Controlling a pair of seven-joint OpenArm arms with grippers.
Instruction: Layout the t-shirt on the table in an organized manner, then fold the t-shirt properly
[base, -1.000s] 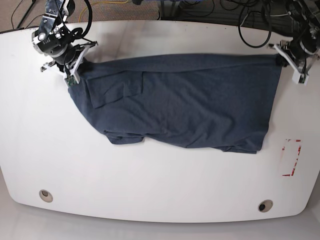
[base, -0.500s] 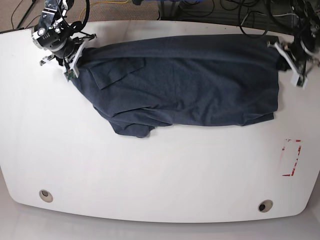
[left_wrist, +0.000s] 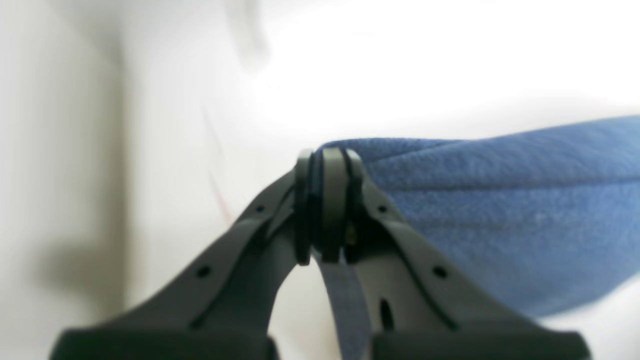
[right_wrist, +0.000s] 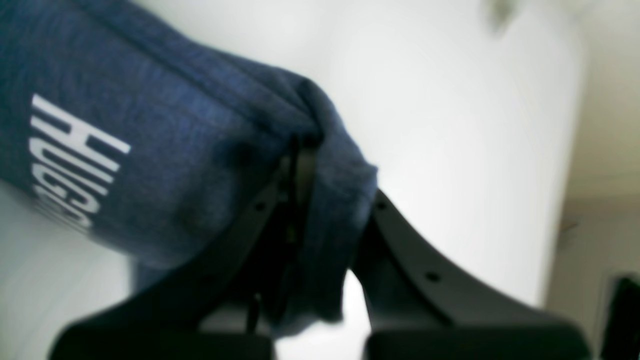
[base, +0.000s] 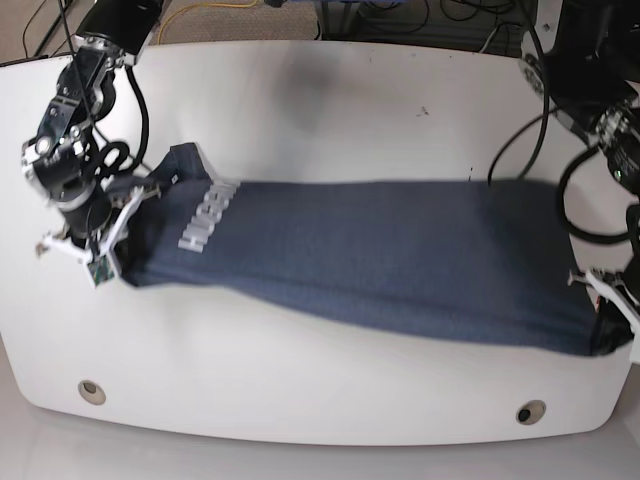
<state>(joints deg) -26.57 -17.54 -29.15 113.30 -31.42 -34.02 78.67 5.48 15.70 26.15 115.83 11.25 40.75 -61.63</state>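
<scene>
T-shirt (base: 380, 255), navy knit with white lettering, is stretched across the glossy white table (base: 300, 110), blurred. Black cables (base: 520, 150) trail beside it. Right gripper (right_wrist: 300, 165) and left gripper (left_wrist: 327, 200) each pinch an end. A grommet hole (base: 91, 390) lies near the front edge.

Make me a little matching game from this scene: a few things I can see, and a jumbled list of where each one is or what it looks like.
Things:
1. t-shirt
2. left gripper
3. right gripper
4. table

Descriptions:
A. white and glossy
B. shut on cloth beside white lettering
C. dark blue, stretched between both arms
D. shut on a plain blue edge

Pairs: 1-C, 2-D, 3-B, 4-A
</scene>
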